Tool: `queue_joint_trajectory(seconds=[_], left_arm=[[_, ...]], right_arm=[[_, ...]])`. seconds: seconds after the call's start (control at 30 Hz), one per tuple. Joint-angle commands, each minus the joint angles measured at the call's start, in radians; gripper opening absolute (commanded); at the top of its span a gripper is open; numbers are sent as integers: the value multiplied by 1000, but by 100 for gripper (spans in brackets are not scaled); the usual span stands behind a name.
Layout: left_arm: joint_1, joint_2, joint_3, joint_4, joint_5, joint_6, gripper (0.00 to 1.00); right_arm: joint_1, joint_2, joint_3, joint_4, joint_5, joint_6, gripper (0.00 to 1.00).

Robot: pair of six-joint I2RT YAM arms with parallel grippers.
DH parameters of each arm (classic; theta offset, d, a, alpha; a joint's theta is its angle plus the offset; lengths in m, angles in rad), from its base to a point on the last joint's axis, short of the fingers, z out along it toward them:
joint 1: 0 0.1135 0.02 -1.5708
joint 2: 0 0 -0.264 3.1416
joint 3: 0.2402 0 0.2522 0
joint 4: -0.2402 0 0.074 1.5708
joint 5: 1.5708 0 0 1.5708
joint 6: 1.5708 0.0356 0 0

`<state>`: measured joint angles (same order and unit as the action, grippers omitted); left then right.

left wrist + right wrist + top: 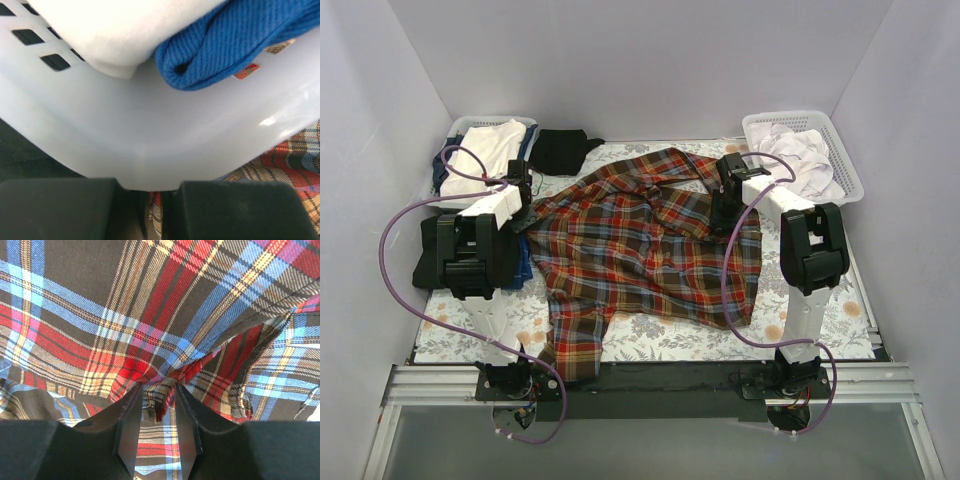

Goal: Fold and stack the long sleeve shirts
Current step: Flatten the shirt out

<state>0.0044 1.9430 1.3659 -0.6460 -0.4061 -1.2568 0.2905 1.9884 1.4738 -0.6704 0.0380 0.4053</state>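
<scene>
- Right gripper (159, 402) closing on a raised fold of the plaid shirt (630, 240), at its 2 o'clock side.
- Left gripper (150, 200) pinching the plaid edge at 10 o'clock, against the white basket (150, 135).

bright even light; left wrist view sharp

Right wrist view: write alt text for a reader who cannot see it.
The right gripper is closing on a raised pinch of the plaid shirt, its two dark fingers rising from the bottom edge. Red, navy, yellow and light-blue tartan fills the rest of the frame, creased toward the pinch.
</scene>
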Motion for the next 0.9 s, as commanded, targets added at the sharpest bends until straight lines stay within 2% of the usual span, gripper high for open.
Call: queue_joint_trajectory(seconds=[0.0, 0.07, 0.17, 0.2, 0.27, 0.4, 0.43, 0.6, 0.87], left_arm=[[40, -16, -25, 6, -51, 17, 0], [42, -16, -25, 6, -50, 19, 0], [45, -16, -24, 5, -43, 22, 0], [43, -16, -24, 5, -42, 22, 0], [45, -16, -22, 6, -40, 23, 0], [48, -21, -24, 3, -36, 27, 0], [48, -21, -25, 5, -36, 27, 0], [54, -27, -34, 8, -34, 27, 0], [58, -19, -13, 6, -23, 28, 0]], right_arm=[[-1, 13, 37, 26, -30, 13, 41], [1, 30, 43, 22, -64, 13, 41], [1, 53, 57, 22, -87, 4, 33], [1, 58, 59, 22, -92, 1, 18], [1, 61, 72, 20, -92, -2, 2], [-2, 33, 111, 9, -47, -10, 1], [-2, 23, 121, 9, 8, -17, 1], [-59, -20, 278, 8, 126, -26, 1], [-171, 131, 623, -3, 111, -42, 1]])
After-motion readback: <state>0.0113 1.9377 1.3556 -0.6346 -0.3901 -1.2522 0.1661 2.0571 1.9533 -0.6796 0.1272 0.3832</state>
